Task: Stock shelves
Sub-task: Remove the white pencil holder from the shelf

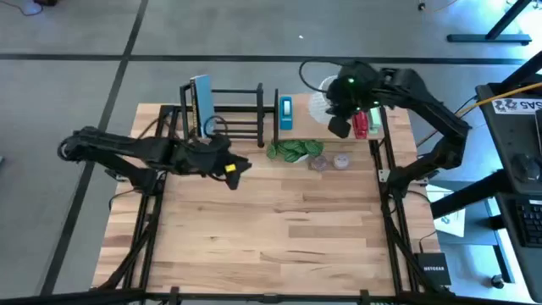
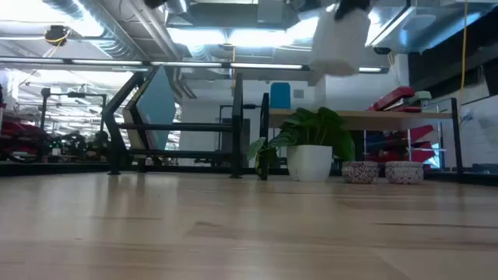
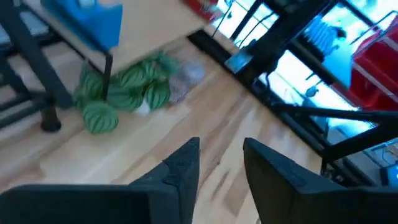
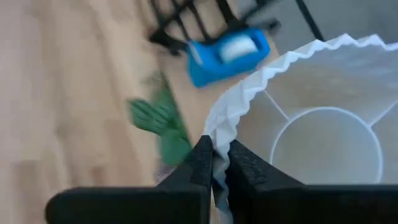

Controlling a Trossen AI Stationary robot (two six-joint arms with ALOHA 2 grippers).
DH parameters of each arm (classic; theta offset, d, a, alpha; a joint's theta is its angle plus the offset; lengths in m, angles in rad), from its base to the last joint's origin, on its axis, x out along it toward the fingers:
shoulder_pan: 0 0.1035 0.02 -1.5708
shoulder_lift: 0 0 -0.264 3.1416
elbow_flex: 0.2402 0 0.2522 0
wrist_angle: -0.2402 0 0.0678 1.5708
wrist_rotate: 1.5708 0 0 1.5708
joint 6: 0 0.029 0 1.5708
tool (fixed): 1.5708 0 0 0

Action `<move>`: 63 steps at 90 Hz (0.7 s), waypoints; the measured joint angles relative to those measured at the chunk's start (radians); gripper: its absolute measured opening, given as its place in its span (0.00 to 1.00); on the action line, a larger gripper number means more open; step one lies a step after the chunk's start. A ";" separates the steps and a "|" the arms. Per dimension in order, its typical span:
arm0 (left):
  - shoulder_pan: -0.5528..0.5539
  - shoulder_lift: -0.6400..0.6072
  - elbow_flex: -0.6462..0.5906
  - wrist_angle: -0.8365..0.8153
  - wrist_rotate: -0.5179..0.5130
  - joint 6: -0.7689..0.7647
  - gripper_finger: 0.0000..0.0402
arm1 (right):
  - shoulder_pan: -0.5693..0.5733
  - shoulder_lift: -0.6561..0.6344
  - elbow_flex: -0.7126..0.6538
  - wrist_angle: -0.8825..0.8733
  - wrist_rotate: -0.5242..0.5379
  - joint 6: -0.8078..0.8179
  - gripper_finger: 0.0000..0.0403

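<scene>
The right gripper hangs above the far right part of the table, over the light-wood shelf board; its 2 fingers are pinched on the wavy rim of a white pleated lampshade, which the low view shows lifted well above the board; inside the shade a round wire ring is visible. The left gripper hovers over the tabletop near the front of the small black metal rack, its 2 fingers apart with nothing between them; a yellow patch shows at that gripper in the high view, though what it is cannot be told.

The rack stands at the far left-centre of the table with a tall light-blue panel leaning in it; the shelf board sits to its right between black uprights. On the board lie a blue tape dispenser at its left end and a red stapler toward its right end. In front of the board stands a green leafy plant in a white pot; just right of it sit 2 small speckled bowls side by side on the tabletop.
</scene>
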 joint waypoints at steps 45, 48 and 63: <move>0.000 -0.185 0.026 -0.112 0.110 0.146 0.27 | 0.572 0.295 0.075 0.159 0.069 0.611 0.00; 0.000 -0.191 0.026 -0.140 0.117 0.145 0.27 | 0.592 0.328 0.075 0.177 0.074 0.628 0.00; -0.012 -0.199 0.025 -0.270 0.133 0.130 0.27 | 0.658 0.483 0.075 0.197 0.132 0.654 0.00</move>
